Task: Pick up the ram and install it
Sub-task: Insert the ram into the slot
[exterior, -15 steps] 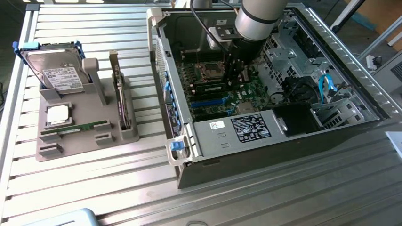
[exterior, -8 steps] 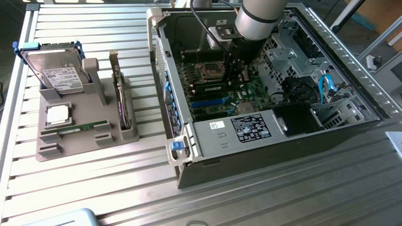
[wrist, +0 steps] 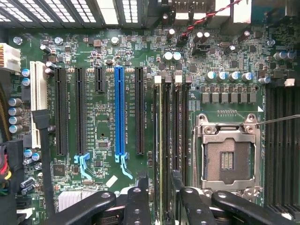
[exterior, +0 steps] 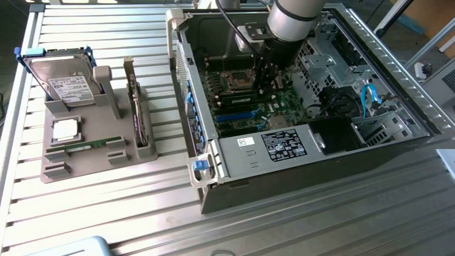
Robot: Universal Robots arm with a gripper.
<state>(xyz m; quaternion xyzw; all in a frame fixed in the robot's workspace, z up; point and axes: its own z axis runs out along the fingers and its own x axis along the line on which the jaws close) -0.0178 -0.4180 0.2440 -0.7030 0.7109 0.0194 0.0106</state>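
The ram (exterior: 96, 145), a thin green stick, lies flat in a groove of the grey holder (exterior: 106, 162) on the exterior view's left. Well away from it, my gripper (exterior: 265, 88) hangs inside the open computer case (exterior: 235, 160), low over the motherboard (exterior: 284, 101). In the wrist view my gripper (wrist: 159, 182) is open, its black fingers (wrist: 139, 197) straddling the long dark memory slots (wrist: 180, 122), and it holds nothing. One slot (wrist: 160, 122) between the fingers shows a pale thin edge along it. A stick sits there.
The grey holder also carries a hard drive (exterior: 67, 80), an upright card (exterior: 133, 101) and a square silver chip (exterior: 65, 129). Beside the slots are an empty processor socket (wrist: 227, 157) and a blue expansion slot (wrist: 119, 112). The case walls hem in the arm.
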